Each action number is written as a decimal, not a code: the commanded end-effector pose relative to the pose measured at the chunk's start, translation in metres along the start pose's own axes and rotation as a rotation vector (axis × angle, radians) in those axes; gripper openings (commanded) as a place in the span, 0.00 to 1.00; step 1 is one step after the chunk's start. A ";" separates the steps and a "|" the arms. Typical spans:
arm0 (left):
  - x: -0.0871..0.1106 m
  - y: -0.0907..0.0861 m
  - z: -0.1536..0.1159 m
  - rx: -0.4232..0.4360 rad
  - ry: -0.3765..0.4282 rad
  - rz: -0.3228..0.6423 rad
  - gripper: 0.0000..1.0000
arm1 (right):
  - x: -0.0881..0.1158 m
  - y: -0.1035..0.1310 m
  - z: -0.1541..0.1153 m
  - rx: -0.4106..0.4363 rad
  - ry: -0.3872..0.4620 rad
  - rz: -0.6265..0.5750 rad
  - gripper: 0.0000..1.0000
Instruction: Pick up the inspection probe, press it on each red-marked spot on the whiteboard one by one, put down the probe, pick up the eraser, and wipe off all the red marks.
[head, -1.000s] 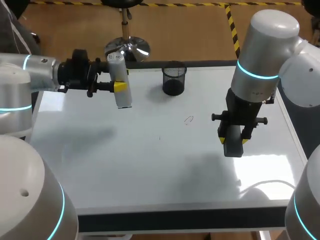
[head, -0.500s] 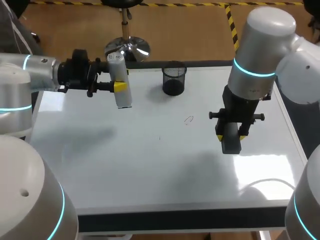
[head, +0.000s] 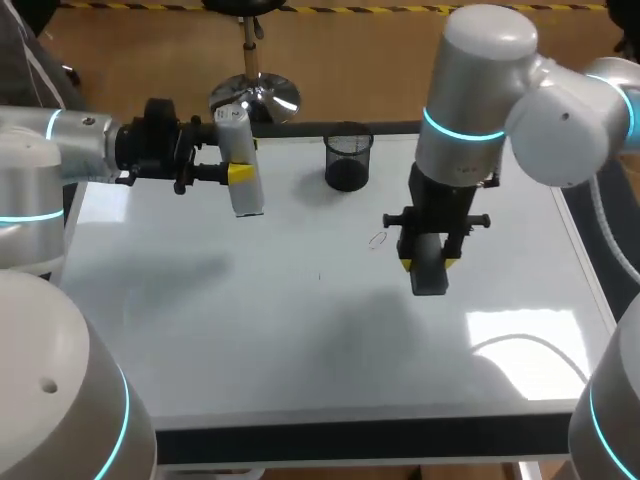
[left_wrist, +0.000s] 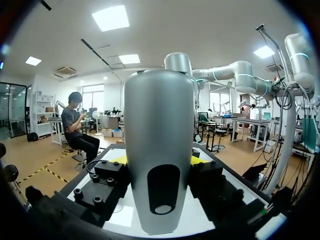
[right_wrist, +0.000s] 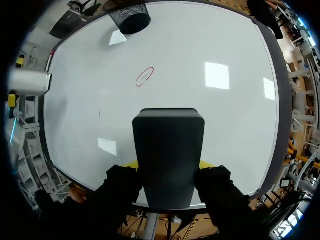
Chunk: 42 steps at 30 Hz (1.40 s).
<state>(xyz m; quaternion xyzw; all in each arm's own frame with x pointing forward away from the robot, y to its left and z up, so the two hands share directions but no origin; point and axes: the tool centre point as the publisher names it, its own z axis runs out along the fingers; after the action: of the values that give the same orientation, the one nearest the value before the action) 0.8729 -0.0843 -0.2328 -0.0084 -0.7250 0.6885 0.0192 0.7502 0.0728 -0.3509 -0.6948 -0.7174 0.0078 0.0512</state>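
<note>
Right gripper (head: 427, 264) clamped on the eraser (head: 428, 281), seemingly a light, stiff block, side-gripped right of the red mark (head: 377, 240); left gripper (head: 239, 173) pinches the rigid-looking probe (head: 243, 195) mid-body.

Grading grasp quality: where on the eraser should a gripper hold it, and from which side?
Grip the eraser by its two flat, parallel sides near the upper end, coming from above, as the right gripper does. The block then juts below the gripper, leaving its lower face free to meet the whiteboard.
</note>
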 end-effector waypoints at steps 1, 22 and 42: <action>0.000 0.000 0.000 0.002 0.000 0.002 0.00 | 0.023 0.011 0.002 0.012 -0.052 -0.013 0.00; 0.000 0.000 0.000 0.002 0.000 0.002 0.00 | 0.091 0.039 0.018 -0.019 -0.043 -0.135 0.00; 0.000 0.000 0.000 0.002 0.000 0.002 0.00 | 0.117 0.082 0.035 0.001 0.034 -0.170 0.00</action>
<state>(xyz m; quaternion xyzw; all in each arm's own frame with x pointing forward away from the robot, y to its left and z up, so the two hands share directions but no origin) 0.8729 -0.0843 -0.2328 -0.0084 -0.7249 0.6885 0.0192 0.8166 0.1883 -0.3818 -0.6332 -0.7716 -0.0168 0.0591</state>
